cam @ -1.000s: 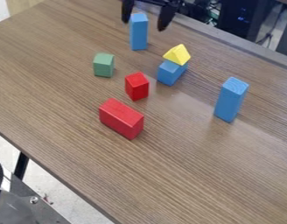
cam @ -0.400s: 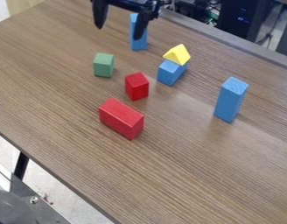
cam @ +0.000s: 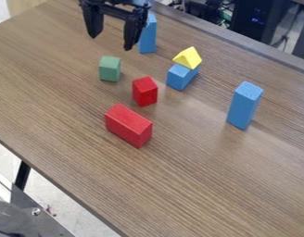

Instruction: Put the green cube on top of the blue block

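My end effector (cam: pixel 111 43) is up nr the top of the view, fingers spread wide, nothing btwn them. Green cube (cam: pixel 110 68) sits on the surface (cam: pixel 198 185) just below it in view, flat & w/ space around it. Next step, I'd judge: line up over the cube, go down, grip. Placing is all to do.

Just beside one finger in view: far blue block (cam: pixel 148 38), upright. Then low blue block (cam: pixel 181 77), w/ yellow prism (cam: pixel 188 58) on top; red cube (cam: pixel 145 91) nr it; red oblong block (cam: pixel 128 125) further out; other tall blue block (cam: pixel 245 105) upright, well apart.

Risks: 3 blues, task says only "blue block", so I could stack on the wrong one. Low one's top is taken; setting the cube there w/o clearing the prism prob. tips both. Tall ones have small tops, so an off-ctr release = cube slides off, or a low approach knocks the block over. Going down off-line, a fingertip could land on the cube's top or shove it. Swinging sideways too low could clip the far blue block.

Hard to see: one finger covers part of the far blue block; my arm is cut off by the top edge; cube's back faces hidden; my height over the surface & gap to that block can't be told from this one slant.
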You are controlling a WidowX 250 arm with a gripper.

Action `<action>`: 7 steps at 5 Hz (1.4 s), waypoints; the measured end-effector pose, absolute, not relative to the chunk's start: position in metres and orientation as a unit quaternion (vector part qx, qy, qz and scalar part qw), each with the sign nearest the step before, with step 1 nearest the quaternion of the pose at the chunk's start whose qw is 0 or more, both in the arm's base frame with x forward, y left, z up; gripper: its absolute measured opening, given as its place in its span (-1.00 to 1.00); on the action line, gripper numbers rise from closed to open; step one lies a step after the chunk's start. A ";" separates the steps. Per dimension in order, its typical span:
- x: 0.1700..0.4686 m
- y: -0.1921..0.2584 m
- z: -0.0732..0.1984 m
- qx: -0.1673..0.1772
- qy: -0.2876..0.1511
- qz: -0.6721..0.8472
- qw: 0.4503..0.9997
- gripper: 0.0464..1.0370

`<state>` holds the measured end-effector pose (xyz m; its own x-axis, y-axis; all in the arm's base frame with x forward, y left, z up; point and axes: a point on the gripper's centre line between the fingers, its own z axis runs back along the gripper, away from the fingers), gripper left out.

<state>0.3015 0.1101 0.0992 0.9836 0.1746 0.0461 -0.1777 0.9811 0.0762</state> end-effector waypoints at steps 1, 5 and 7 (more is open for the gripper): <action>0.300 0.113 0.084 0.065 -0.017 0.090 0.994 0.92; 0.307 0.116 0.053 0.104 -0.015 0.117 0.988 0.92; 0.310 0.121 0.050 0.108 -0.023 0.135 0.985 0.92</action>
